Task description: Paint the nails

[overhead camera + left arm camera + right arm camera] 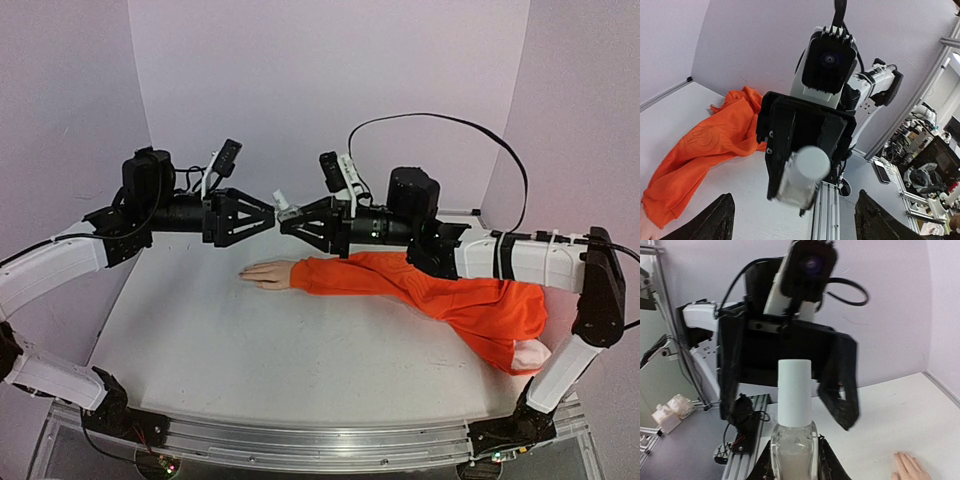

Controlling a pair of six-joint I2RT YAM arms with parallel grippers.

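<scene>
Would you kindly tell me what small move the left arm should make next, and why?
Probably ease the left hand forward around the white cap and close on it, ready to twist. The right hand is shut on the clear bottle, whose cap is on and points at the left hand's open jaws, roughly in line with them.

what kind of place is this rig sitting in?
Probably a robotics lab work cell: a white table boxed in by plain pale walls, an aluminium rail along its near edge, and cluttered benches beyond the enclosure in the left wrist view.
</scene>
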